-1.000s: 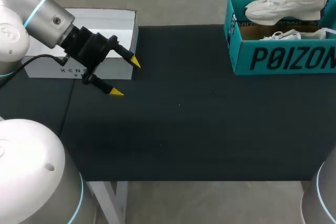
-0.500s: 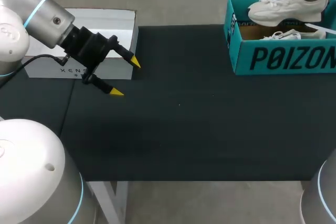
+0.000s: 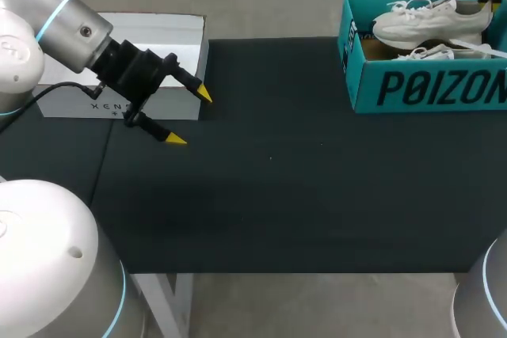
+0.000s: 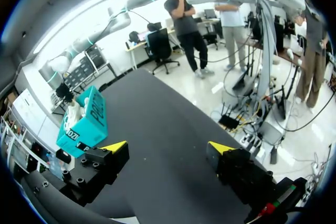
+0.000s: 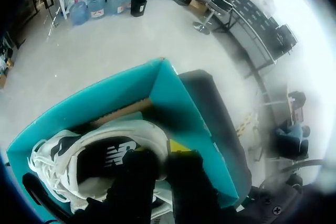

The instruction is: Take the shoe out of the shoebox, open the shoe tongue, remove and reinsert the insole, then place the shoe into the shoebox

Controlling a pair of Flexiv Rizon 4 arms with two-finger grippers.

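A white sneaker [image 3: 432, 21] hangs low over the open teal shoebox [image 3: 420, 89] at the table's far right corner, just above a second white shoe [image 3: 440, 53] lying inside. In the right wrist view my right gripper [image 5: 160, 153] is shut on the heel collar of the sneaker [image 5: 79, 150], with the shoebox [image 5: 173, 98] below it. Only the dark fingers and a grey piece of that arm show at the head view's edge. My left gripper [image 3: 190, 116] hangs open and empty over the table's left side, far from the shoebox [image 4: 86, 121]; nothing lies between its yellow tips [image 4: 168, 146].
A white box [image 3: 158, 37] stands at the table's back left, right behind my left gripper. A black cable [image 3: 47, 93] runs along the left arm. The dark tabletop [image 3: 301, 187] stretches between the two boxes.
My right gripper has lowered the sneaker toward the shoebox, and it now sits closer to the shoe inside. The left arm has stayed still.
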